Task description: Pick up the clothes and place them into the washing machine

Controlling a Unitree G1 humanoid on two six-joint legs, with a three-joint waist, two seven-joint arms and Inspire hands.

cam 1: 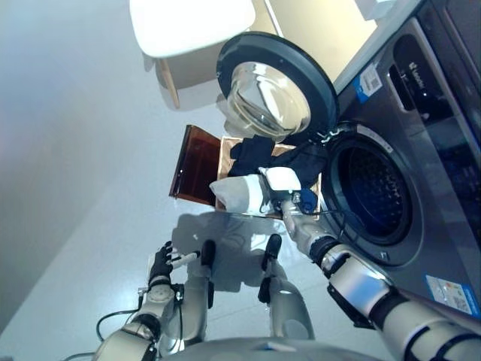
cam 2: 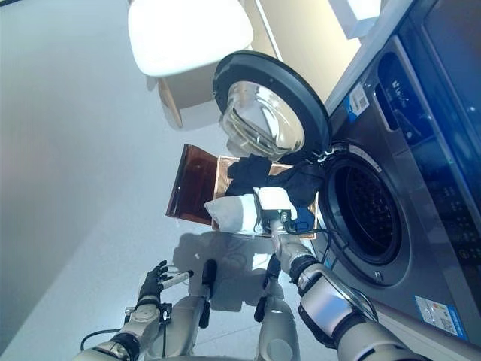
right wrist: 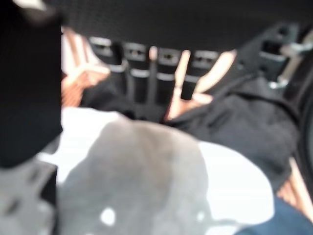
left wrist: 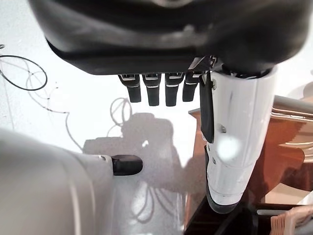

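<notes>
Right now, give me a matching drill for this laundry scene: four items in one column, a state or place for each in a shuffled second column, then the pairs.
Items
1. washing machine door
2. white garment
3. left hand
4. dark garment

States or places
A. hangs low over the floor, holding nothing
B. swung open, its glass bowl showing
C. lies in the brown basket, under the right hand
D. drapes from the basket toward the rim of the drum opening

Pairs: 1-B, 2-C, 3-A, 4-D
</notes>
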